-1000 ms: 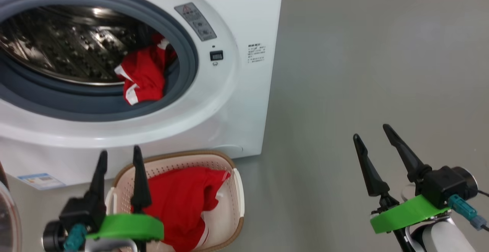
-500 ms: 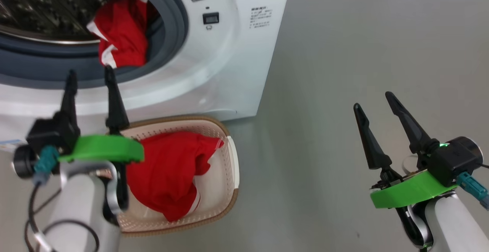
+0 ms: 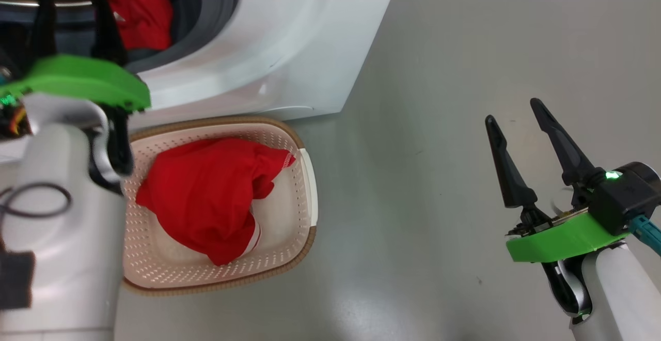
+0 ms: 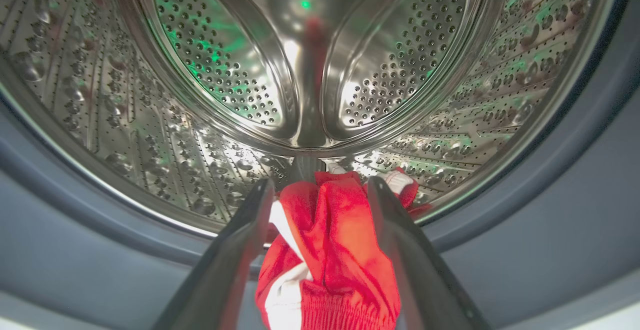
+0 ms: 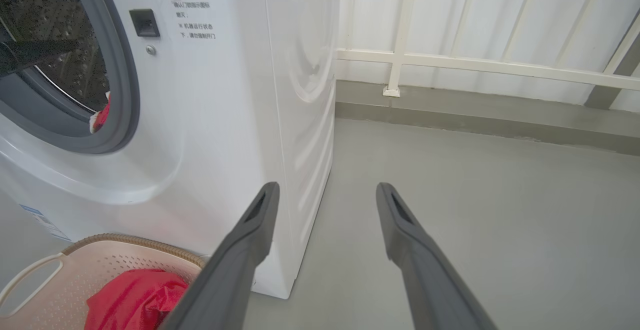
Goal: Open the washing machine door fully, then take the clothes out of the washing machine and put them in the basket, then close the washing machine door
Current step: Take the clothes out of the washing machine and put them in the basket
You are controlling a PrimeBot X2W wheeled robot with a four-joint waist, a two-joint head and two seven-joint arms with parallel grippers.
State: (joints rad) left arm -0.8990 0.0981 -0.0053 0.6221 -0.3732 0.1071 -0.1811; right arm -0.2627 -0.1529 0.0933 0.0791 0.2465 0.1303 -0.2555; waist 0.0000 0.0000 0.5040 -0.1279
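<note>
A bright red jersey cloth with white trim point(image 4: 325, 250) hangs over the grey rubber lip point(image 4: 75, 230) at the near edge of the shiny steel drum with holes point(image 4: 215, 70), in the mouth of the big white washing machine point(image 3: 268, 41). The left gripper point(image 4: 320, 184) points right at it, jaws wide apart. The cloth shows between the two long dark fingers point(image 4: 240, 240), but I cannot tell if they touch it yet.

So the step in hand looks like taking out this piece. Next the fingers need to go a little further in, squeeze shut on a thick fold, and lift it out over the lip.

Just near the machine, on the grey floor point(image 3: 439, 175), sits the small cream plastic basket with the brown rim point(image 3: 304, 191). Another red cloth point(image 3: 206, 212) already lies in it. Far to the right the right gripper point(image 3: 511, 109) hangs over the floor, jaws wide, holding nothing.

A second ago the left gripper was further back — now it is forward at the drum mouth. The head camera has tipped down too — the basket itself has not moved.
</note>
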